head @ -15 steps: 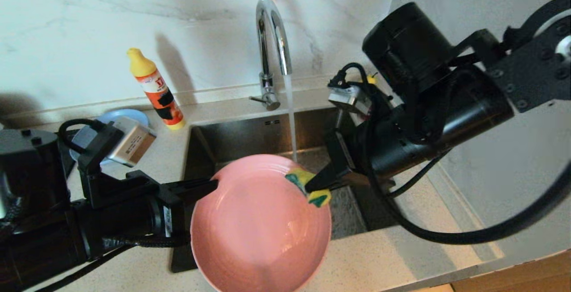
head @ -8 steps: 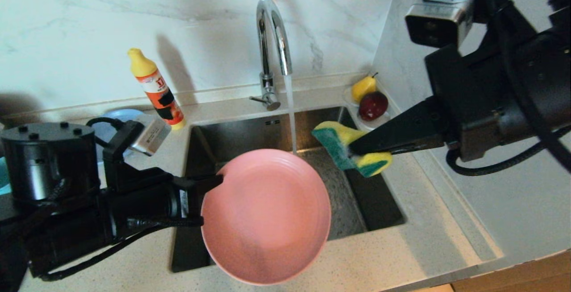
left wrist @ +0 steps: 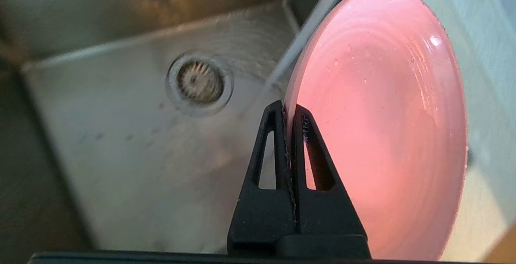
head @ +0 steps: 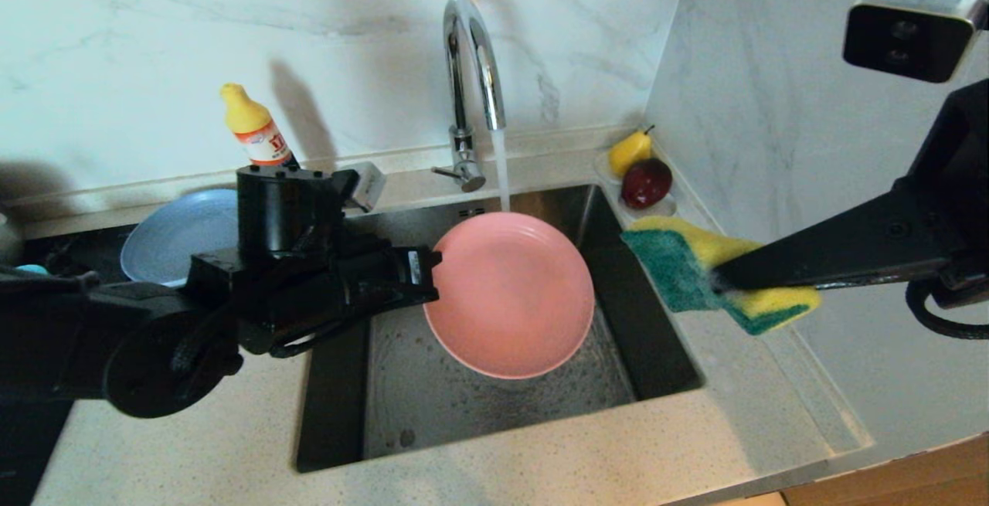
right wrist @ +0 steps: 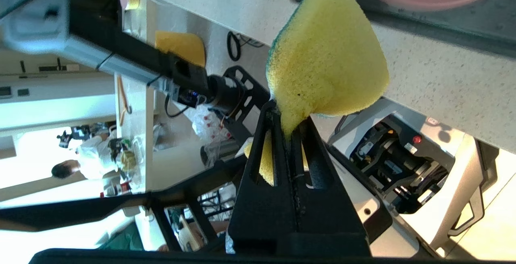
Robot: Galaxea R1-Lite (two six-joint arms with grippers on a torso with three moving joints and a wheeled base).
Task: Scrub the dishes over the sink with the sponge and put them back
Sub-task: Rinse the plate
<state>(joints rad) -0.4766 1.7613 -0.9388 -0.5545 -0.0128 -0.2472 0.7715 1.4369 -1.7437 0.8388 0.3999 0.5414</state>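
My left gripper (head: 431,274) (left wrist: 287,111) is shut on the rim of the pink plate (head: 510,293) (left wrist: 379,123), which it holds over the steel sink (head: 402,382) with the far edge just short of the stream from the chrome tap (head: 471,66). Off to the right, above the counter beside the sink, my right gripper (head: 722,278) (right wrist: 291,121) is shut on the yellow and green sponge (head: 715,274) (right wrist: 326,54), apart from the plate. The light-blue plate (head: 181,236) lies on the counter at the left, partly behind my left arm. The drain strainer (left wrist: 199,82) shows in the left wrist view.
An orange and yellow bottle (head: 255,131) stands at the back wall, left of the tap. A white saucer (head: 664,205) with a yellow pear (head: 630,152) and a dark red fruit (head: 647,181) sits in the back right corner. Marble walls close the back and right.
The left arm carried the pink plate away from me, toward the running water. The right gripper drew the sponge off the plate and out to the right, over the counter.
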